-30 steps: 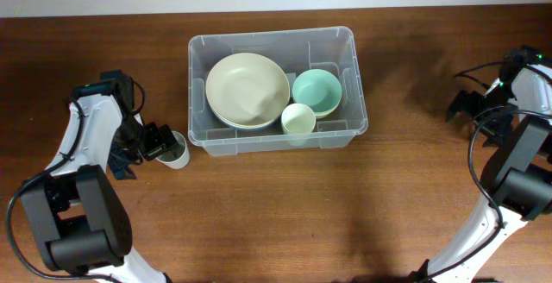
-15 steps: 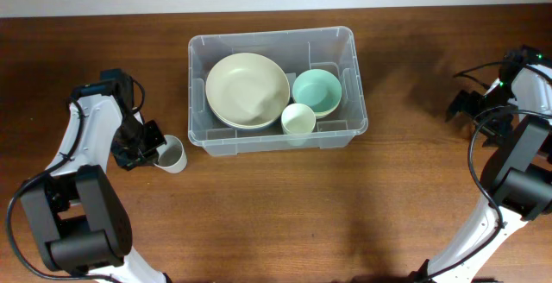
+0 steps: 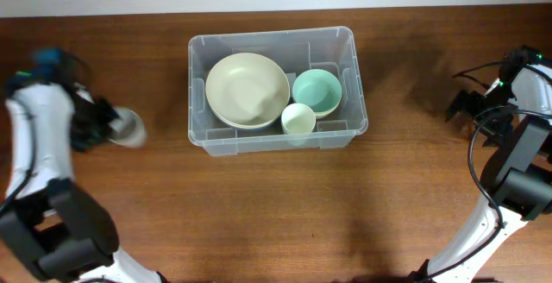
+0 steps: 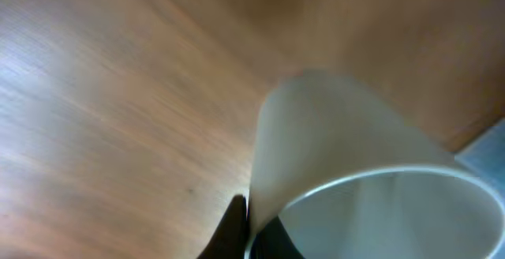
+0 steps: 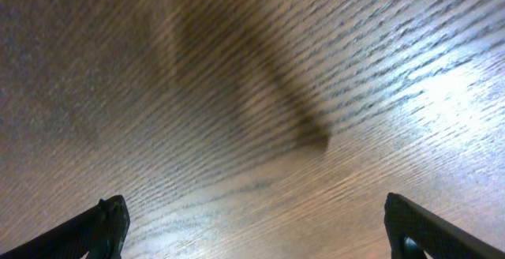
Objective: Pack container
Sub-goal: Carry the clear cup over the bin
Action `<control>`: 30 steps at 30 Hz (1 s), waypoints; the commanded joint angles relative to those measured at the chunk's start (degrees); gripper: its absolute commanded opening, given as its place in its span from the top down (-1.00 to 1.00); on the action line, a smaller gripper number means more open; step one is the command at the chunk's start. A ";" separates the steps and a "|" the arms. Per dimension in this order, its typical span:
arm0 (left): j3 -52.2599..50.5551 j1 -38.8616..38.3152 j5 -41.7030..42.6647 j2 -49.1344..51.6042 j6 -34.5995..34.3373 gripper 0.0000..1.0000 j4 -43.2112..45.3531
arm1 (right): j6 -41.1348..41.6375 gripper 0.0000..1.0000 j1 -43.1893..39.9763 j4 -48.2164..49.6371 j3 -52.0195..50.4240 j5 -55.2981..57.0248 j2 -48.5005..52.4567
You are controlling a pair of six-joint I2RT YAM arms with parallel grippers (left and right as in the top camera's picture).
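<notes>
Brown wooden desk point(image 3: 276, 218) carries the large clear plastic rectangular container point(image 3: 269, 34) at its upper middle. Inside it you see a wide cream bowl point(image 3: 247, 90) on the left, a teal bowl point(image 3: 316, 91) on the right and a small pale green cup point(image 3: 298, 119) against the front wall. Your left gripper point(image 3: 97, 126), blurred, pinches the wall of a white plastic cup point(image 3: 129, 128) well left of the container, while your right gripper point(image 3: 464, 106) stands spread wide over the wood near the right edge.
</notes>
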 commanded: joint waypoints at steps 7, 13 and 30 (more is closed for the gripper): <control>28.24 0.74 5.79 -2.01 4.90 0.99 -5.33 | -0.39 -0.98 -0.31 0.07 -0.20 0.04 -0.96; 32.48 -9.86 12.66 -3.30 6.38 0.99 -5.11 | -0.39 -0.98 -0.31 0.07 -0.20 0.07 -0.96; 30.62 -41.46 12.72 -2.05 13.81 0.99 -5.27 | -0.42 -0.98 -0.31 0.07 -0.20 0.07 -0.96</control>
